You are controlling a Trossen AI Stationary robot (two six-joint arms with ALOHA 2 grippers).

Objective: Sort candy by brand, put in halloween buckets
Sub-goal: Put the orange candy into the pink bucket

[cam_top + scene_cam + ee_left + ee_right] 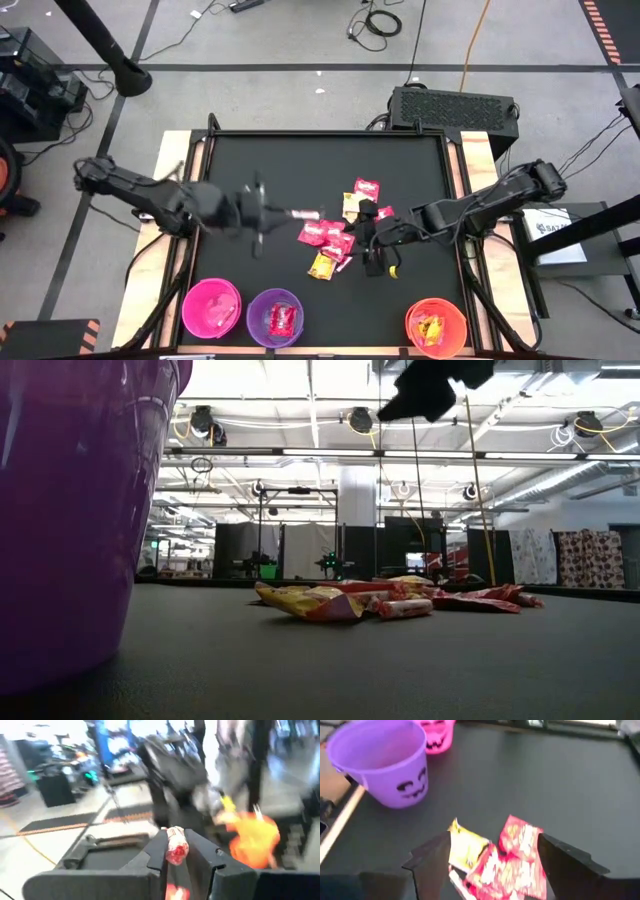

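The left gripper (176,851) pinches a pink-white candy (176,847). The right gripper (490,855) hangs spread wide over the candy pile (495,860), purple bucket (382,760) at its 10 o'clock.

Counter (270,160): matte black, with pale wood edging. Buckets: hot pink bucket (211,307), purple bucket (274,317), orange-red bucket (436,327); the pink and purple ones carry black jack-o'-lantern faces. Loose candy (325,235): red-magenta packets with white print and yellow packets. Left fingers (159,854): dark, holding a pale pink-white packet (176,847) with red markings.
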